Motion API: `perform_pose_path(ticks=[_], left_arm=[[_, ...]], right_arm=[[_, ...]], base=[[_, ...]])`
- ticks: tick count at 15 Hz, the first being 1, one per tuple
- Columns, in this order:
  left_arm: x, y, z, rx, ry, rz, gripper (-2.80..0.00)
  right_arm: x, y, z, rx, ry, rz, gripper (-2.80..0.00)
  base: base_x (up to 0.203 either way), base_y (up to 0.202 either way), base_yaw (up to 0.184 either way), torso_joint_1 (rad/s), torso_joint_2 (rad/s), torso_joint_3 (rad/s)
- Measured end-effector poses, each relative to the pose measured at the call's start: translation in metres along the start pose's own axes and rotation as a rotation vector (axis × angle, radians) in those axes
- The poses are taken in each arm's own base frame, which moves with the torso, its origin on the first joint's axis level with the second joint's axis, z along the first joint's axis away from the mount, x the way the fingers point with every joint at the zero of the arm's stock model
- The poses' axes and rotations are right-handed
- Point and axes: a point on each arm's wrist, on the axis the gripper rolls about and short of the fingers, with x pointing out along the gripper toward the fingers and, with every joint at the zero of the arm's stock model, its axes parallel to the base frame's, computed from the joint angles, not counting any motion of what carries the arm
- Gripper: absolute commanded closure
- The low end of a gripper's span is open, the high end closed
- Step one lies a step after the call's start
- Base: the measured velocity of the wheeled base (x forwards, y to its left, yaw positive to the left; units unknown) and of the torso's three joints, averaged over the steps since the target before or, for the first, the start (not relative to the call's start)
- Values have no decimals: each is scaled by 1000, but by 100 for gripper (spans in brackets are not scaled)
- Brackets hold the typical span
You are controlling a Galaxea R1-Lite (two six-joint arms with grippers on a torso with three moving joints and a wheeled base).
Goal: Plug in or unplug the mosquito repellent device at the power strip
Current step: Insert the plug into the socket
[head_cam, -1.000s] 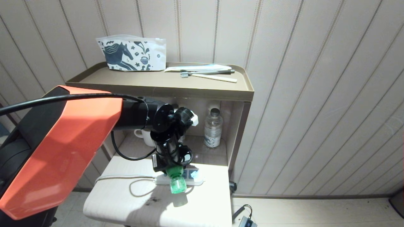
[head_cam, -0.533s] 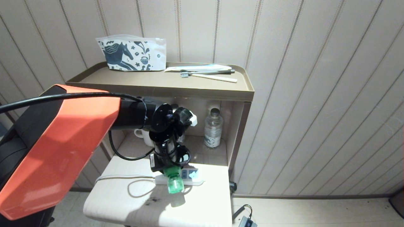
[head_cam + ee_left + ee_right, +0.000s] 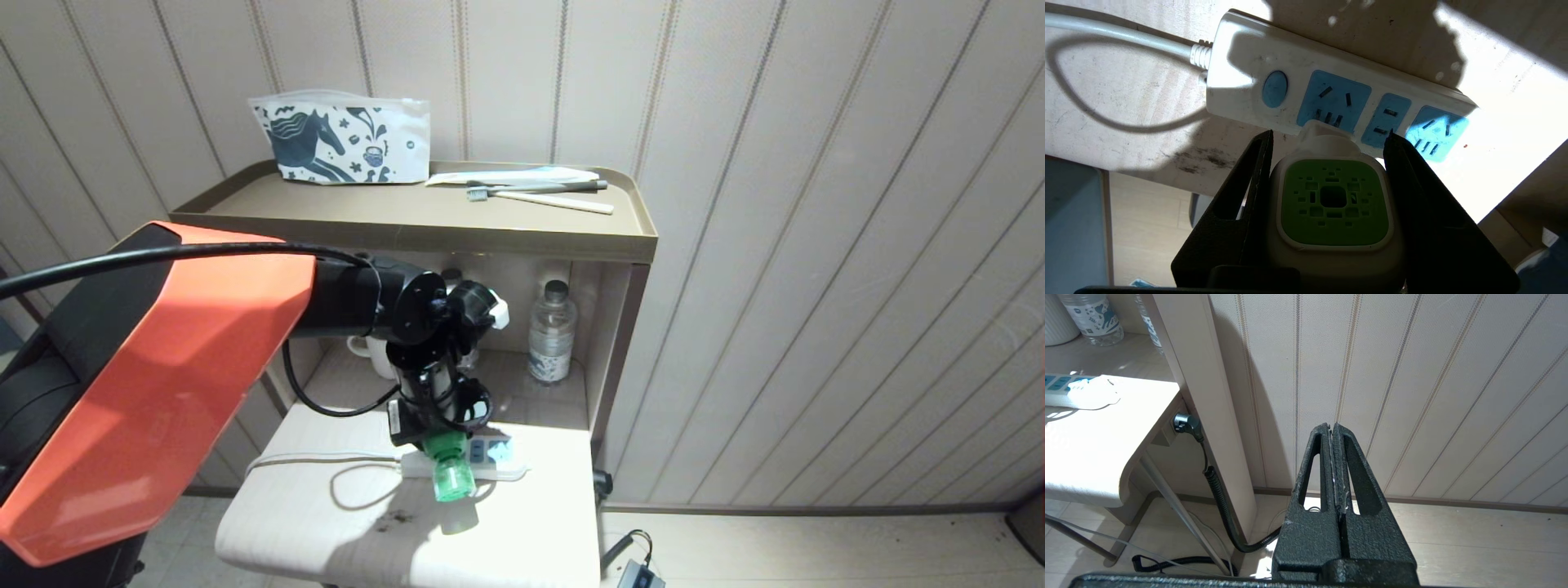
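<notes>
Behind power strip [image 3: 490,459], water bottle [image 3: 551,333], mug [image 3: 371,351], shelf niche

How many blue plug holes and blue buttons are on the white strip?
Blue sockets: 3
Blue button: 1
Total on the strip: 4

I am reaching my left arm [image 3: 163,359] forward and across, its wrist bending down so that my left gripper [image 3: 1327,139] is pointing at the surface below. Its two black fingers [image 3: 1257,171] are pressing against opposite sides of the mosquito repellent device [image 3: 1333,204], clamping it between them. My right gripper [image 3: 1333,430] is hanging low and off to the side, its fingers pressing together, gripping nothing.
</notes>
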Motion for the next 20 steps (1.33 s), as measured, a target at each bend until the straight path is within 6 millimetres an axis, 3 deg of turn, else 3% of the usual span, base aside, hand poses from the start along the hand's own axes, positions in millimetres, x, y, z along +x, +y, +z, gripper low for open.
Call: perform_pose_path(ticks=[20], left_arm=[[2, 2, 5, -8, -6, 0, 0]], right_arm=[[0, 0, 0, 0, 0, 0, 0]], base=[[0, 0, 0, 0, 0, 0]])
